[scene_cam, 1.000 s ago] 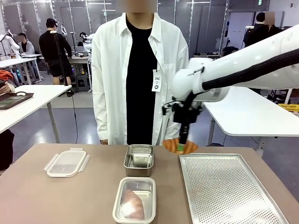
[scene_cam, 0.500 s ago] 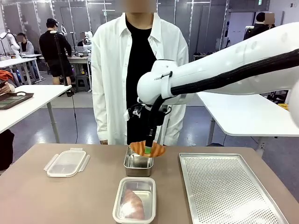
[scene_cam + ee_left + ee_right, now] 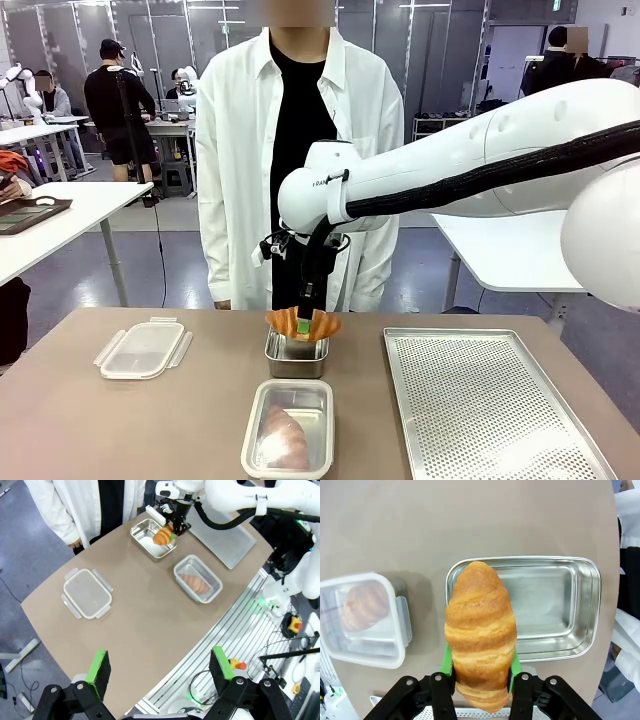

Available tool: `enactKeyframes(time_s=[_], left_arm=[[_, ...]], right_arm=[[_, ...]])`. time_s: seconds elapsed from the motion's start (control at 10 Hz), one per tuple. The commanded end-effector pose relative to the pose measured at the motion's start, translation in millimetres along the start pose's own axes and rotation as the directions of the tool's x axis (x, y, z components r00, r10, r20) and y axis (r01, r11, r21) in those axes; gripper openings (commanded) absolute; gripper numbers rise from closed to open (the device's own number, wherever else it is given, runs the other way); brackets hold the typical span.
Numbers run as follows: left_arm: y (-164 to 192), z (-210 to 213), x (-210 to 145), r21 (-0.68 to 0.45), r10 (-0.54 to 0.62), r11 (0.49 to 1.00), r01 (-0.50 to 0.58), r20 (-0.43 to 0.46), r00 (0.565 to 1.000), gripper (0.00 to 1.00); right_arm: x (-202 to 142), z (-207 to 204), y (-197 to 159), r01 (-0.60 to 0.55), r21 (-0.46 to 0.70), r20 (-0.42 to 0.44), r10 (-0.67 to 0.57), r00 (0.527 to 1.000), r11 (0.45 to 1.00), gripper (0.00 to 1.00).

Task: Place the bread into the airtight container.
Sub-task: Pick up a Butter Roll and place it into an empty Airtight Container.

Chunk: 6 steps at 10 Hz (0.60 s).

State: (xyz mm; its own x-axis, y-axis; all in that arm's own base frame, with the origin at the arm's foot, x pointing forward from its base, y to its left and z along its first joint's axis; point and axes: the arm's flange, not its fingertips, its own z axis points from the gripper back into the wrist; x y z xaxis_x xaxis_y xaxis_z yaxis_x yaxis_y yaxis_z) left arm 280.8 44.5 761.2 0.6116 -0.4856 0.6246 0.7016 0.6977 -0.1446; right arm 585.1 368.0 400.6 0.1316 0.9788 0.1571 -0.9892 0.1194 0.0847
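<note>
Right gripper (image 3: 303,322) is clamped on the bread (image 3: 480,625), holding it just above the tin (image 3: 555,610), which lies straight below. Bread's long axis runs across the tin's, and it overhangs one long side rim. Right wrist view shows that offset; front view shows the height gap.

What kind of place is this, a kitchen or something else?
Most likely a robotics lab: a white robot arm works at the brown table, and white worktables with people stand behind.
</note>
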Motion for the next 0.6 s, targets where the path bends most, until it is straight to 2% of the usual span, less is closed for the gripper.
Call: enactKeyframes(time_s=[0.0,0.2,0.3,0.4,0.5], left_arm=[[-0.9,0.9,0.3,-0.009,-0.016,1.0,0.016,0.006,1.0,1.0],[-0.9,0.9,0.3,-0.009,-0.016,1.0,0.016,0.006,1.0,1.0],[-0.9,0.9,0.3,-0.009,-0.016,1.0,0.016,0.006,1.0,1.0],[-0.9,0.9,0.3,-0.009,-0.016,1.0,0.016,0.006,1.0,1.0],[-0.9,0.9,0.3,-0.009,-0.016,1.0,0.016,0.006,1.0,1.0]], right_arm=[[-3.0,4.4,4.9,0.006,-0.011,0.008,-0.006,1.0,1.0,0.46],[0.1,0.7,0.0,0.0,-0.001,0.001,0.0,1.0,1.0,0.47],[-9.1,6.0,-8.6,0.167,-0.035,0.093,-0.163,0.982,0.985,0.47],[-13.3,8.1,-11.5,0.309,0.009,0.207,-0.304,0.93,0.951,0.47],[-15.1,8.3,-13.1,0.444,0.009,0.282,-0.428,0.858,0.896,0.47]])
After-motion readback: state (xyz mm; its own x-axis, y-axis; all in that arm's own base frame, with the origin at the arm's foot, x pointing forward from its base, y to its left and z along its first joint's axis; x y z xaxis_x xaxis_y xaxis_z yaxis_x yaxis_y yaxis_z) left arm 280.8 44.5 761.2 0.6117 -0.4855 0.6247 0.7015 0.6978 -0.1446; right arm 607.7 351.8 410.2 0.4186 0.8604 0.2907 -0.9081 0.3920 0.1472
